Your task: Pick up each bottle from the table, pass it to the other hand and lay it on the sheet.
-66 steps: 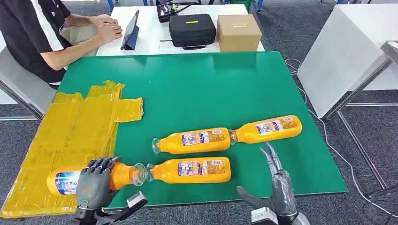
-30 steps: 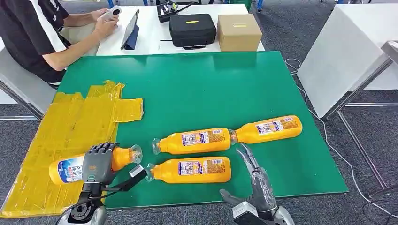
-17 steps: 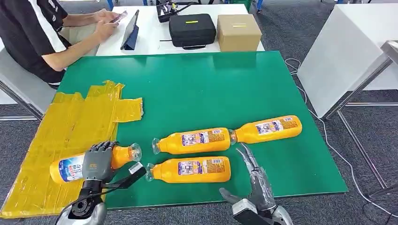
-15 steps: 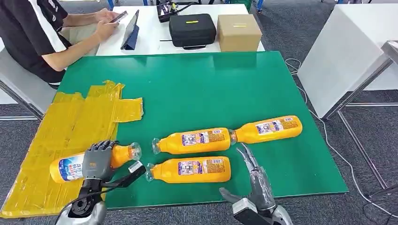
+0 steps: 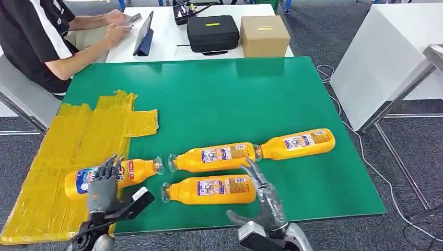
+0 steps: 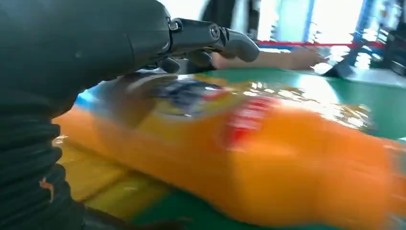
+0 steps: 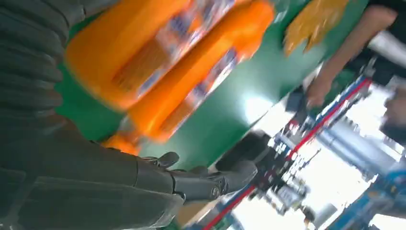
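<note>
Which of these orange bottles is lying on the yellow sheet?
The bottle with the blue label, beside the left hand; its body rests on the yellow sheet, while the other three lie wholly on green.

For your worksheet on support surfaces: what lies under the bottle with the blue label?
The blue-label bottle lies across the yellow sheet, its neck end over the green table. The left hand covers part of it.

- The left hand (image 5: 104, 185) has let go of the bottle (image 5: 112, 174); its fingers are now spread, just short of it.
- That bottle now lies half on the yellow sheet (image 5: 78, 151).
- The right hand (image 5: 264, 196) has moved forward beside the nearest bottle (image 5: 209, 189).
</note>
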